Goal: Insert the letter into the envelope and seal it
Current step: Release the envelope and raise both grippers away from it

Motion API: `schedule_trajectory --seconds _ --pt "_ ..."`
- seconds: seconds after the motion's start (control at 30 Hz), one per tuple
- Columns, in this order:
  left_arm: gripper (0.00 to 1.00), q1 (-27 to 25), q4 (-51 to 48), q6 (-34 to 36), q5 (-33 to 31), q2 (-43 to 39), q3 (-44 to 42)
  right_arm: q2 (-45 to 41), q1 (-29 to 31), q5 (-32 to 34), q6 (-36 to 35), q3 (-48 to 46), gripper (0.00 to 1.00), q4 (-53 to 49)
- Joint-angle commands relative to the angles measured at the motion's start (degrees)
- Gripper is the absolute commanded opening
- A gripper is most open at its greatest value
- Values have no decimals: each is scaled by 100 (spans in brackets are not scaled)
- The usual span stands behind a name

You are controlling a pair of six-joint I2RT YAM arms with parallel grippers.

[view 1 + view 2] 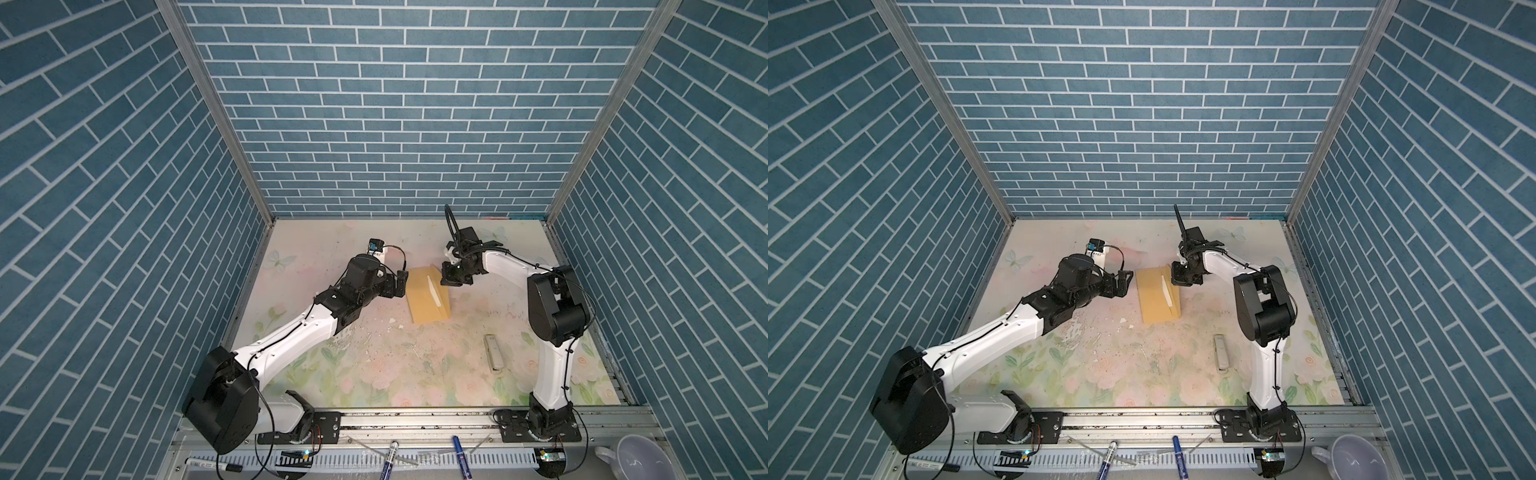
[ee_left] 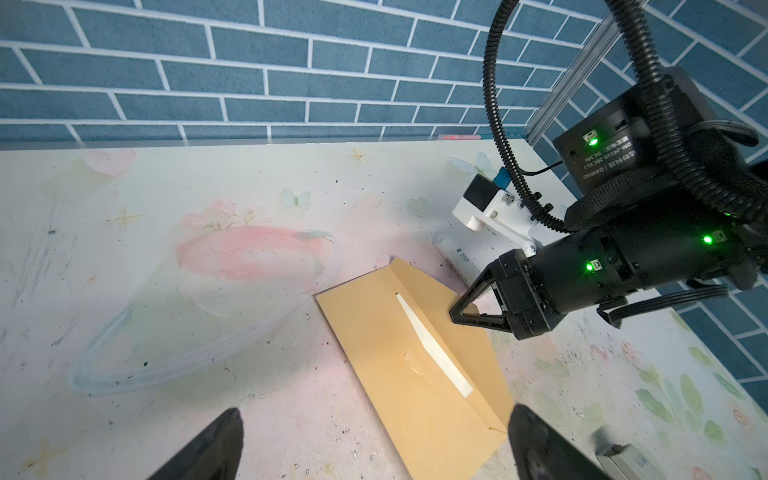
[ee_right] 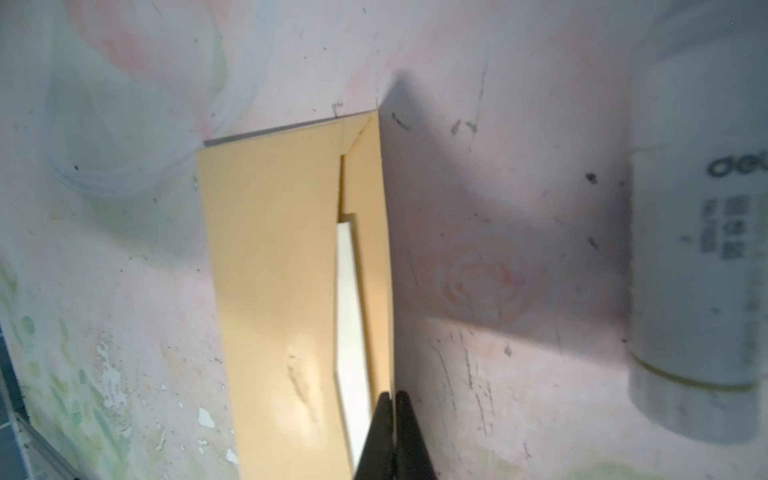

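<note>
envelope lies on the counter between the arms, long axis far-to-near, pale strip at its mouth perhaps the letter; right jaws pinched shut on the raised flap edge, left jaws wide, empty, beside the opposite long edge.

Robot lab cell: blue brick-print walls, aluminium rail, floral tabletop.

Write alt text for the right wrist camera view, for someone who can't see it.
The right gripper, shut, pinches the raised flap edge of a mustard-yellow envelope lying on a floral table; a pale strip shows at its mouth. A white tube lies beside it, apart.
</note>
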Motion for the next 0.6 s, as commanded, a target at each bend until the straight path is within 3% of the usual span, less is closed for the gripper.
schedule_trajectory --seconds 0.0,0.1,0.3,0.57 --pt "99 22 127 159 3 -192 -138 -526 9 -285 1100 -310 0 842" --pt "100 22 76 270 -13 -279 -143 -1068 57 -60 2253 -981 0 1984" --pt "100 22 48 237 -119 -426 -183 -2058 576 1710 4091 -2375 0 3969" --pt "100 30 -22 261 -144 -478 -211 -2089 1654 3707 5780 -2971 0 4524"
